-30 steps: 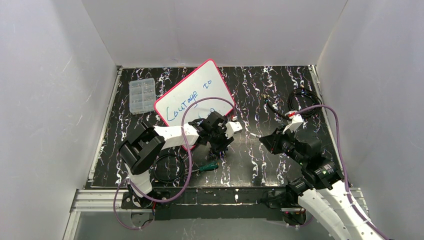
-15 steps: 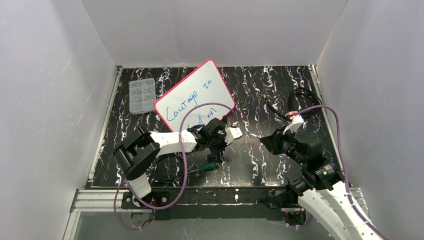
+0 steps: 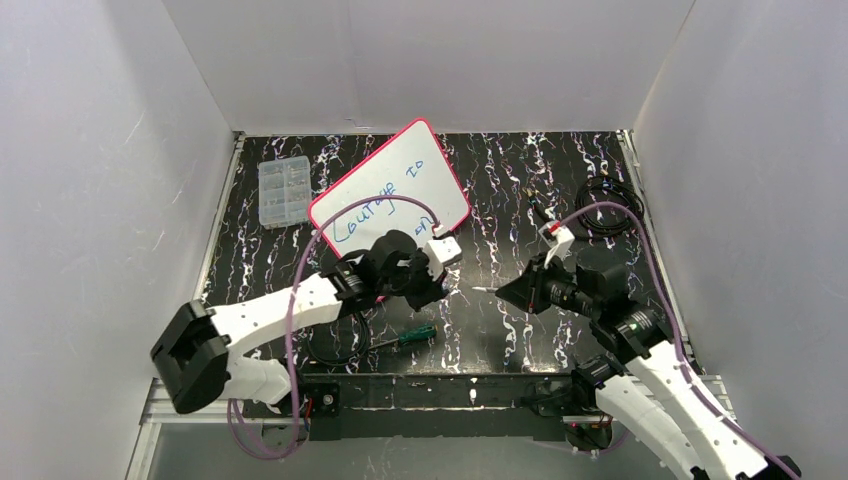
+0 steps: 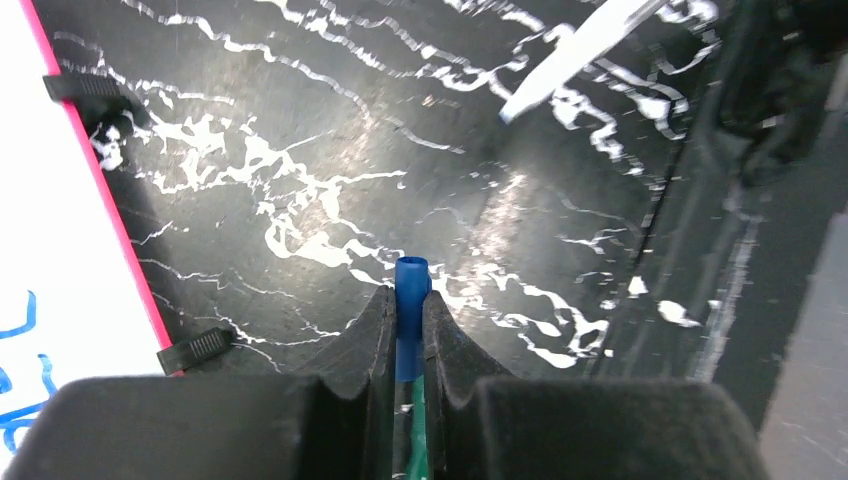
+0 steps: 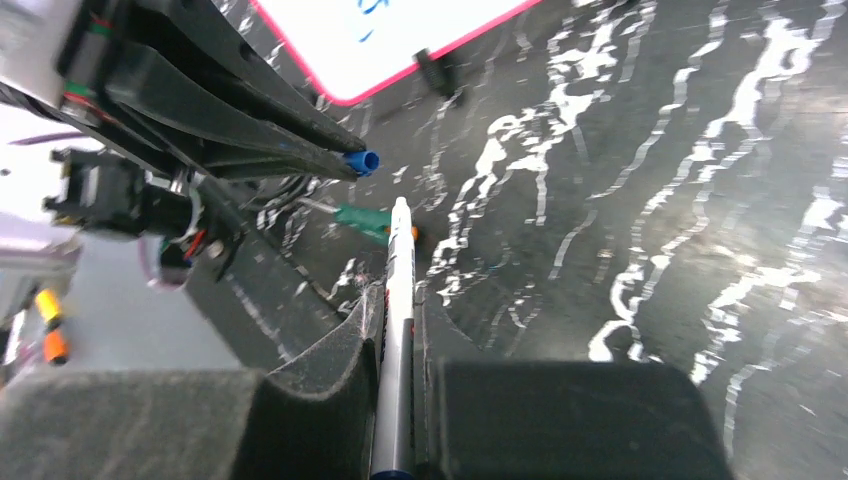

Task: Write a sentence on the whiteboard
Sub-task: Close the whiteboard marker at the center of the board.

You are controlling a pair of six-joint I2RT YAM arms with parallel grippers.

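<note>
Currently the whiteboard [image 3: 400, 180] lies askew near the table's [image 3: 520, 180] far edge, left of centre. The sentence [image 3: 378, 203] runs in 2 blue lines, the lower partly behind the left arm. The left gripper [image 4: 409, 305] is clenched on a blue cap [image 4: 411, 275]. The right gripper [image 5: 398, 300] grasps a white marker [image 5: 400, 250], its tip near that cap.

The whiteboard [image 3: 395, 185] is set far back on the desk [image 3: 520, 175], a compartment box [image 3: 283, 190] to its left, a coiled cable [image 3: 583, 203] to its right. Before its near edge a cap [image 4: 410, 275] is held in the left end effector [image 4: 405, 312], facing a pen [image 5: 399, 250] in the right end effector [image 5: 398, 300]; a screwdriver [image 3: 405, 336] is laid nearer the front edge.
</note>
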